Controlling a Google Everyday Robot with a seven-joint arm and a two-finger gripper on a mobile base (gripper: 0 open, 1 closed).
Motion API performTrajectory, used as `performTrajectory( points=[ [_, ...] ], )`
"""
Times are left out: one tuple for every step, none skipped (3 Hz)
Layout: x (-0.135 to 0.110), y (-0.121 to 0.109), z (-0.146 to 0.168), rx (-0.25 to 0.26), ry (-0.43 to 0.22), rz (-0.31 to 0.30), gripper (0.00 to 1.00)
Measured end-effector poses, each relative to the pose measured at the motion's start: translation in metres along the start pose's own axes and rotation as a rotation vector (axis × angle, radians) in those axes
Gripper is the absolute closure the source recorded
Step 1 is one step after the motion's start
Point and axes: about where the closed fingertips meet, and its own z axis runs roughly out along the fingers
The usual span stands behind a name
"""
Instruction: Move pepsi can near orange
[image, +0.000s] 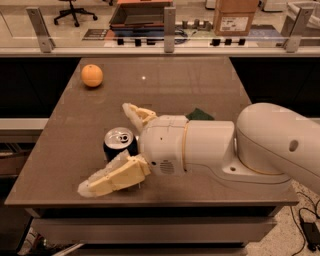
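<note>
Camera view: one view only, looking down across the table (200, 80) from its near edge.
Gripper: my gripper (105, 148) sits low over the near-left part of the table, and the arm reaches in from the right.
Jaws: spread wide, one finger behind the can and one in front of it. They straddle it but are not clamped on it, and I can't tell whether either finger touches.
Can: the can (120, 142) stands upright between the fingers, near the front edge, silver top showing.
Orange: the orange (92, 75) rests at the far-left corner, well apart from the can.
Other: a green object (200, 114) peeks out behind the wrist, mostly hidden.
Done: as I read it, the approach. I'm lined up around the can.
Left: nearly everything. I have to close on the can, lift it, carry it up the left side, set it down just beside the orange and let go.
Watch: with the front finger this low and angled, a sloppy close could tip the can.
</note>
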Motion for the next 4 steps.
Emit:
performTrajectory(
  points=[
    [0.012,-0.011,0.002,0.003,-0.02,0.014,0.0],
    [0.027,-0.013,0.005,0.012,-0.045,0.031,0.0],
    [0.039,-0.008,0.006,0.033,-0.074,0.033,0.16],
    [0.038,-0.006,0.007,0.033,-0.076,0.018,0.39]
  ],
)
